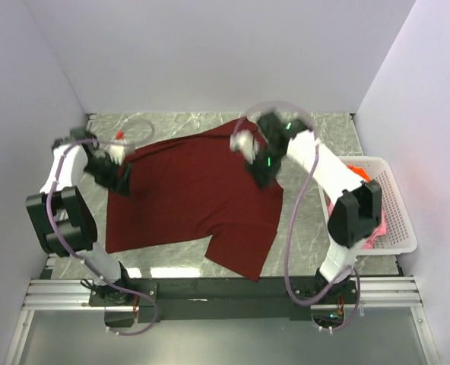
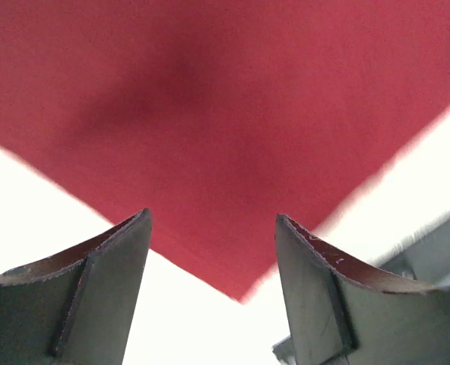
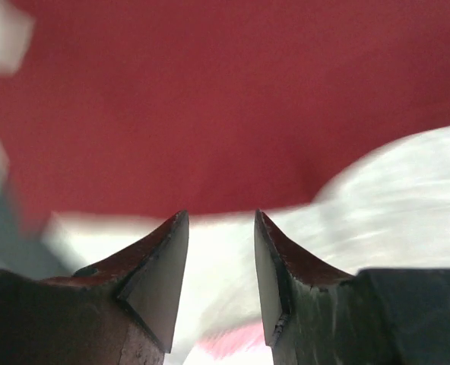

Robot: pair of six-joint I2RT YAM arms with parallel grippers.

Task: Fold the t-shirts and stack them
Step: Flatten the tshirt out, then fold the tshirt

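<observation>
Mostly spread: maroon t-shirt (image 1: 194, 190) (basket (image 1: 397, 209) nearby).

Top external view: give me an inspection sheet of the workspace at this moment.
Surface: grey marbled table, largely covered by cloth.
Job's things: maroon shirt spread out, unfolded; orange shirt and pink shirt in the white basket at right.
Clutter: nothing seen.
Grippers: left gripper open over a corner of the maroon shirt; right gripper partly closed at its edge.
Cables: cables loop along both arms.
Surroundings: plain white walls on three sides.
</observation>
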